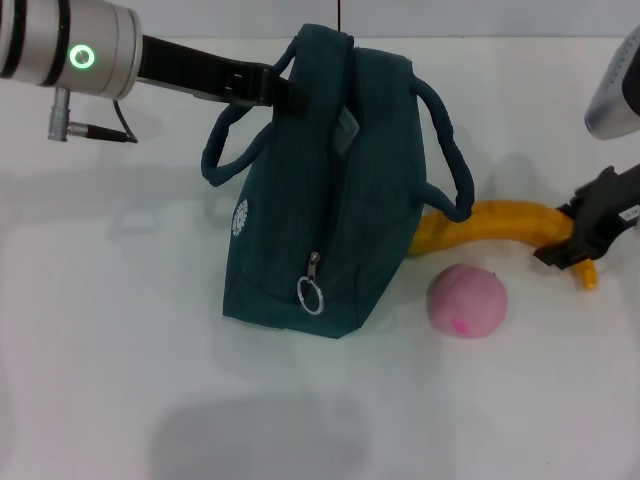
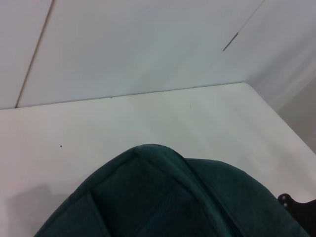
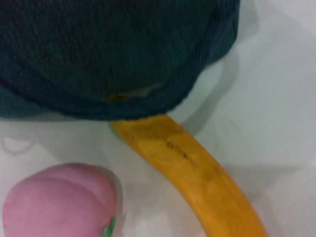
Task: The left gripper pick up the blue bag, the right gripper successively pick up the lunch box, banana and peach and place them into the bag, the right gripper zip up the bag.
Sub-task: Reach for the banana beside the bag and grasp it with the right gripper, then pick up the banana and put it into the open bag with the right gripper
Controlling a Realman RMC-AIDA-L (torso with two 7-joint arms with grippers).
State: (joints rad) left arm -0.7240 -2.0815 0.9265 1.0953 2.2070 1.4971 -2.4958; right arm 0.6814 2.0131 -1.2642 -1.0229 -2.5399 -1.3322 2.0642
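Observation:
The blue bag [image 1: 320,200] stands on the white table, its silver ring pull [image 1: 311,295] hanging low on the front. My left gripper [image 1: 285,92] is shut on the bag's top edge by one handle. The bag also fills the lower left wrist view [image 2: 163,197] and the upper right wrist view [image 3: 108,54]. The banana [image 1: 490,225] lies on the table right of the bag, one end under a bag handle. My right gripper [image 1: 568,245] sits over its other end. The peach [image 1: 467,300] rests in front of the banana; the right wrist view shows both the peach [image 3: 59,202] and the banana [image 3: 197,173]. The lunch box is out of view.
The table's far edge [image 2: 163,91] meets a pale wall behind the bag. My right arm's silver cuff [image 1: 615,90] hangs at the upper right. Bare white tabletop [image 1: 110,350] lies left of and in front of the bag.

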